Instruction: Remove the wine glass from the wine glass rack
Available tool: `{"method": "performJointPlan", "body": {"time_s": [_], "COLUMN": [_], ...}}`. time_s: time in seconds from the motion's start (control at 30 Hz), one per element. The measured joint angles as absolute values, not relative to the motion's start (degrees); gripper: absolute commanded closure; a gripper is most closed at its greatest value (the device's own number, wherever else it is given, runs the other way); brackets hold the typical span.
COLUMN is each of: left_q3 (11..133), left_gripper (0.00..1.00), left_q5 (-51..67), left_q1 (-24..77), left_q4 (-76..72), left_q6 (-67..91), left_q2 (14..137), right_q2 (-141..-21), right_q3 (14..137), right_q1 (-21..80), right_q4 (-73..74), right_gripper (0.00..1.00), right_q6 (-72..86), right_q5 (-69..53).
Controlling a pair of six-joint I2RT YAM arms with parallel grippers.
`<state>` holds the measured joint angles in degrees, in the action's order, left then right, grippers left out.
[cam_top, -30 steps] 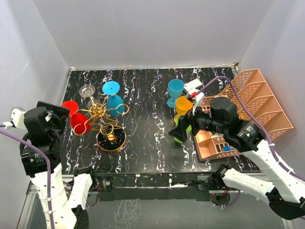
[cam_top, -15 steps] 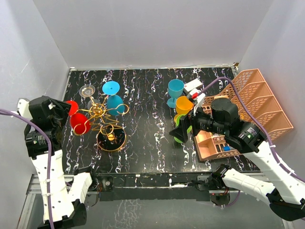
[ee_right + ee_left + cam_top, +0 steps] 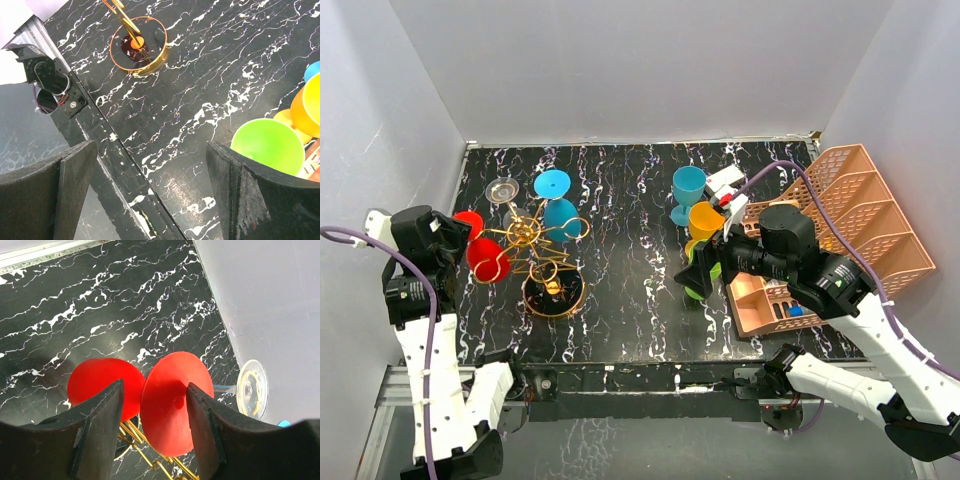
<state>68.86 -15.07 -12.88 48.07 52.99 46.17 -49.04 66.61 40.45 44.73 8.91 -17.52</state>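
Left wrist view finds the left gripper (image 3: 155, 390) part open, jaws standing either side of the red wine glass (image 3: 172, 405) at its foot, not yet pinching it. That glass hangs at the 9 o'clock side of the gold rack (image 3: 525, 235), itself toward 9 o'clock on the table (image 3: 640, 300). It looks like light, stiff, slick plastic, so the stem just behind the foot seems the safest hold. Room is tight: the side wall (image 3: 380, 150) is close at 9 o'clock, a clear glass (image 3: 503, 190) at 11, a blue glass (image 3: 560, 205) near 12. Toward 3 o'clock the right gripper (image 3: 150, 145) hangs wide open and empty.
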Motion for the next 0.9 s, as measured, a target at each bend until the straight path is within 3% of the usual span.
{"method": "performJointPlan", "body": {"time_s": [0.47,0.9], "left_q3": [67.4,67.6], "left_gripper": [0.88,0.98], "left_q5": [-17.6,-17.7], "left_q1": [-12.9,-12.9], "left_q4": [43.7,42.3], "left_q6": [51.8,52.8], "left_q2": [44.1,44.0], "right_q2": [-49.2,-49.3], "right_q3": [66.6,66.6], "right_q1": [40.4,40.4], "right_q4": [44.7,44.7], "right_gripper": [0.01,0.01], "right_q6": [8.9,8.9], "right_q5": [-17.5,-17.5]}}
